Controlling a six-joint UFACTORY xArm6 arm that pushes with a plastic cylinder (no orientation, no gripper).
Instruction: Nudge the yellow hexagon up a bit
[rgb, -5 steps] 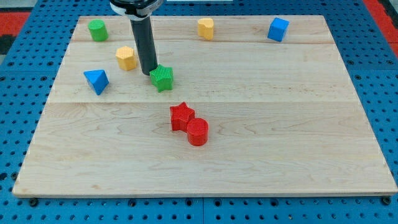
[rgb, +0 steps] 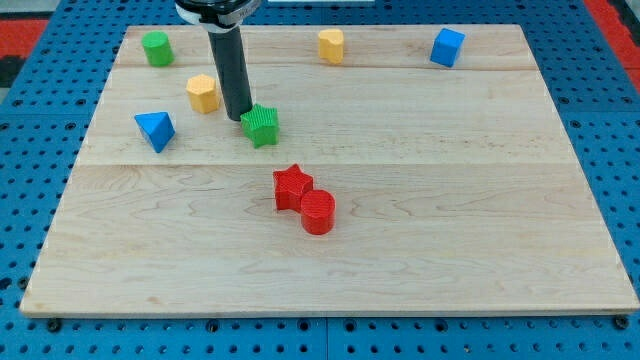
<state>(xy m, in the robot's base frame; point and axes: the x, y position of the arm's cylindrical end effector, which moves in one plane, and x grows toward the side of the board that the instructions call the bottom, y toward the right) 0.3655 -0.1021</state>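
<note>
The yellow hexagon (rgb: 203, 93) sits on the wooden board at the upper left. My tip (rgb: 240, 119) is down on the board just to the right of and slightly below the hexagon, a small gap apart from it. The tip touches or nearly touches the left side of a green star-shaped block (rgb: 261, 125). The rod rises from the tip toward the view's top.
A blue triangular block (rgb: 155, 130) lies left of the tip. A green cylinder (rgb: 156, 48), a second yellow block (rgb: 331, 45) and a blue cube (rgb: 447, 47) line the top edge. A red star (rgb: 292, 187) and a red cylinder (rgb: 318, 212) touch mid-board.
</note>
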